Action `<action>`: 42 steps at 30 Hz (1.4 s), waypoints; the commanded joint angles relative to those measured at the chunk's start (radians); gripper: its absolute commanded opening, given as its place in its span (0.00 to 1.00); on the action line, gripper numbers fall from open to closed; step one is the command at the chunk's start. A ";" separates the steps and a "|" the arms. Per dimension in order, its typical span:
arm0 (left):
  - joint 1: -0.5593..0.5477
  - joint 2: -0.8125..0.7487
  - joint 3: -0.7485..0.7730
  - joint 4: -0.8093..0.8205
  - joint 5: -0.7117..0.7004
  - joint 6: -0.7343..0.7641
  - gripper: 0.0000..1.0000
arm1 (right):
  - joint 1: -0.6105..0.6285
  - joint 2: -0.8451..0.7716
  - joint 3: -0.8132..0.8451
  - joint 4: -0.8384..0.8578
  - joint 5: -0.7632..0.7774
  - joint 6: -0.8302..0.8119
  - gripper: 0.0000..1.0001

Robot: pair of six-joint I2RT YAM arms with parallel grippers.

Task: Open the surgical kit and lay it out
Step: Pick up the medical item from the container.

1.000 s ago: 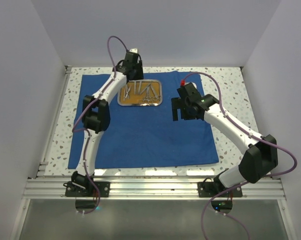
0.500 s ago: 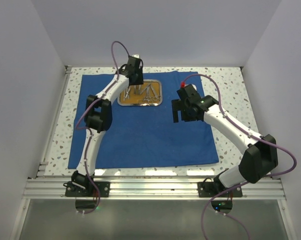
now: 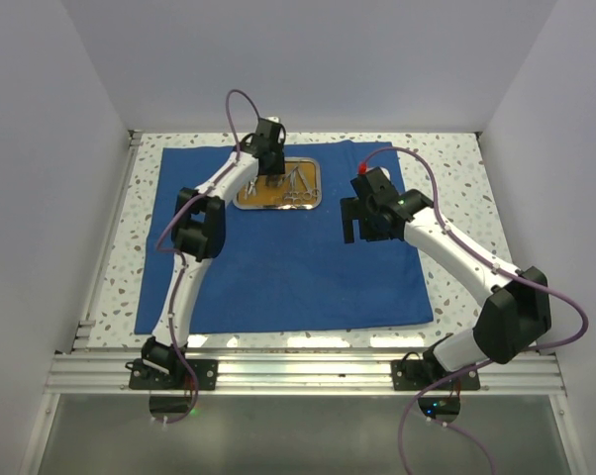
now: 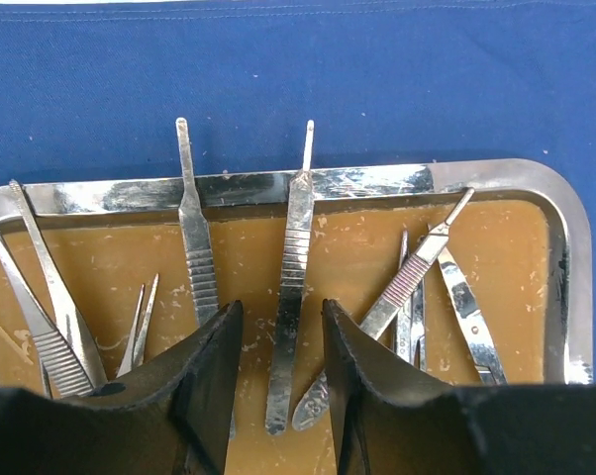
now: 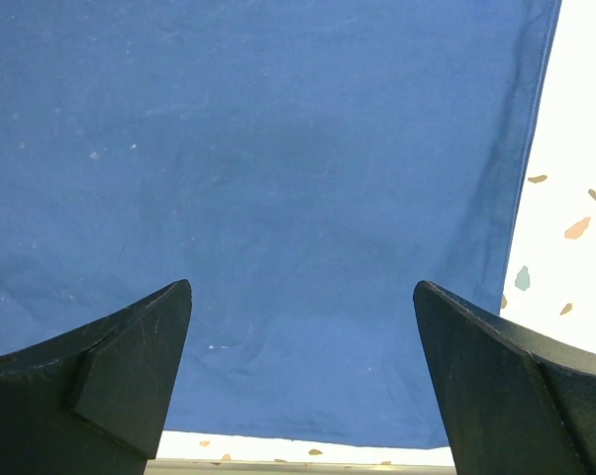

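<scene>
The royal-blue cloth (image 3: 288, 257) lies spread flat on the table. The steel tray (image 3: 241, 203) with its orange-brown inside sits on the cloth's far part and also shows in the left wrist view (image 4: 377, 181). Several silvery instruments lie in the tray: tweezers (image 4: 41, 297) at the left, three flat ribbed handles (image 4: 194, 247), and scissors or clamps (image 4: 456, 307) at the right. My left gripper (image 3: 271, 166) (image 4: 278, 332) is open low over the tray, with one ribbed handle (image 4: 293, 267) lying between its fingers, untouched. My right gripper (image 3: 352, 220) (image 5: 303, 327) is open and empty above the cloth, right of the tray.
The speckled tabletop (image 3: 447, 188) borders the cloth on all sides and shows at the right in the right wrist view (image 5: 575, 228). White walls close in the left, back and right. An aluminium rail (image 3: 298, 371) runs along the near edge by the arm bases.
My left gripper has moved a little right and come down over the tray. The right arm has barely moved.
</scene>
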 commanded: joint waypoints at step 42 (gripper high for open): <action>-0.025 -0.325 -0.116 -0.047 -0.129 0.049 0.00 | -0.039 -0.075 -0.008 0.047 -0.050 -0.013 0.98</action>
